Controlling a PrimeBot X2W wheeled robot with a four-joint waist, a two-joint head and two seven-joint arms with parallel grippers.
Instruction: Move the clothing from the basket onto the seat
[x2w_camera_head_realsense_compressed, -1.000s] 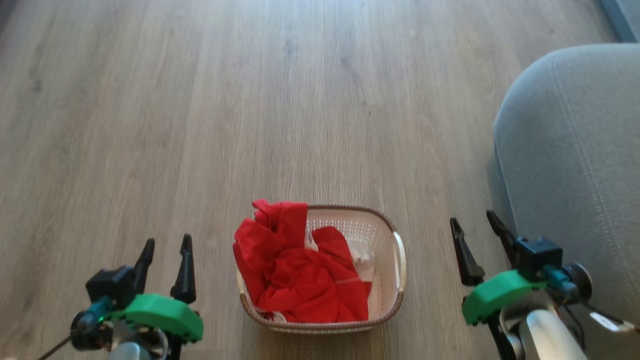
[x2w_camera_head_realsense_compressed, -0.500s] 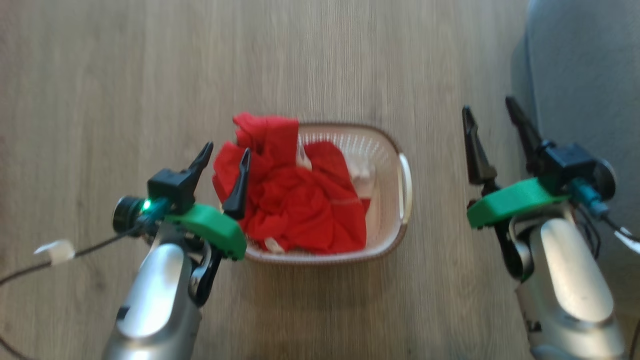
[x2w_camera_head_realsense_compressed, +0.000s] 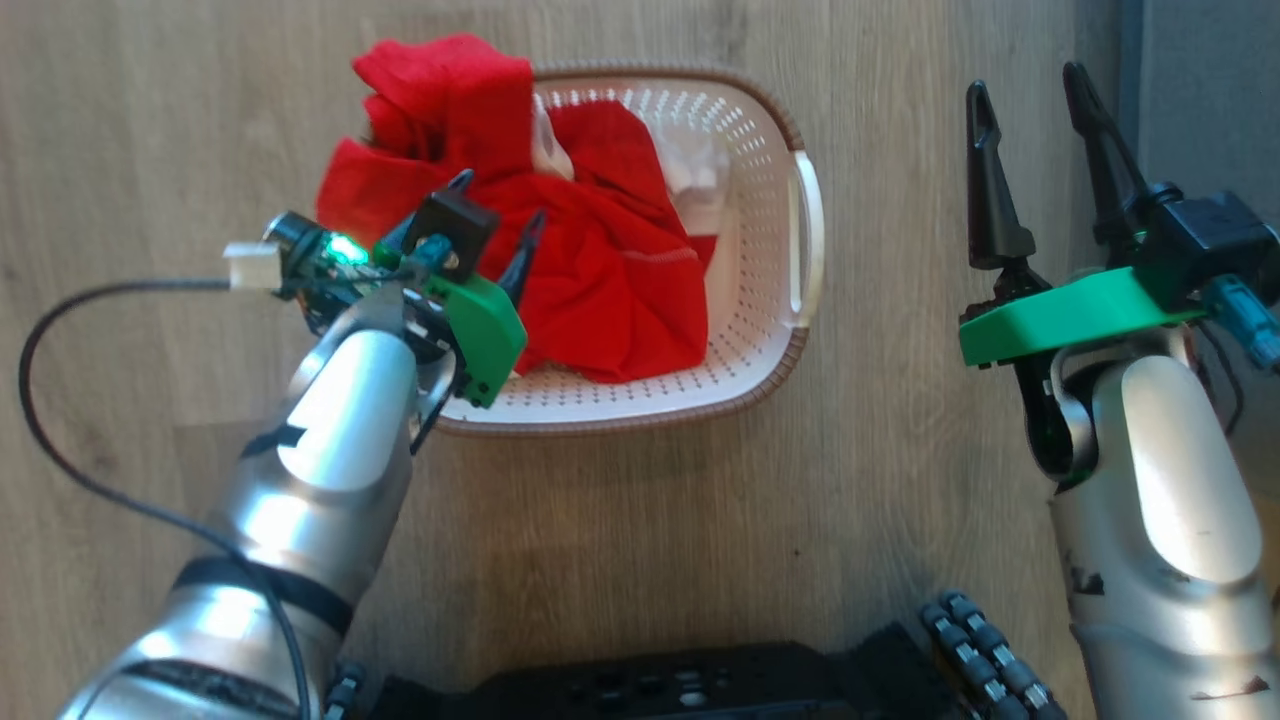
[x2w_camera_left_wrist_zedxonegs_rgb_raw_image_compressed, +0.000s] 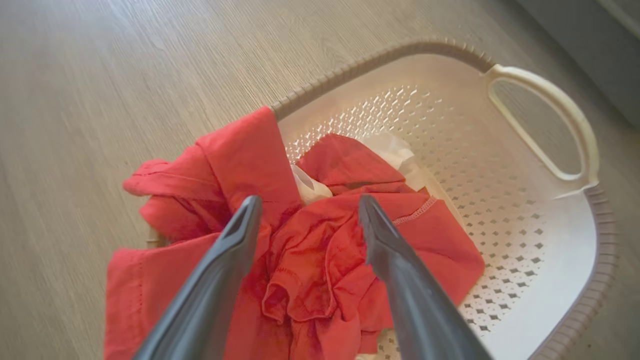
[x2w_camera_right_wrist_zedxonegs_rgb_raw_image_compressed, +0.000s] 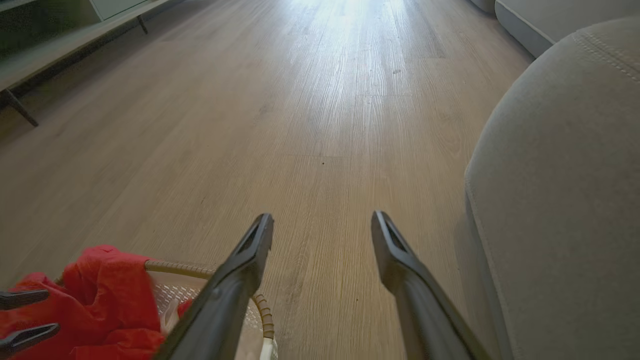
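**Left gripper (x2w_camera_left_wrist_zedxonegs_rgb_raw_image_compressed: 308, 200) open over the clothing (x2w_camera_head_realsense_compressed: 600, 270) in the basket (x2w_camera_head_realsense_compressed: 760, 300)**

The basket stands on the wooden floor (x2w_camera_head_realsense_compressed: 150, 120). The clothing lies inside it, heaped toward its left side. One red piece hangs over the rim at the far left corner, and a white piece (x2w_camera_head_realsense_compressed: 700, 175) shows by the far wall. The left gripper is released, with its two fingers spread on either side of a bunched red fold. Whether the tips touch the fabric cannot be told. The right gripper (x2w_camera_head_realsense_compressed: 1026, 80) is also released and grasps nothing. It hangs over bare floor between the basket and the grey seat (x2w_camera_right_wrist_zedxonegs_rgb_raw_image_compressed: 560, 200), which stands to the right, apart from the basket.
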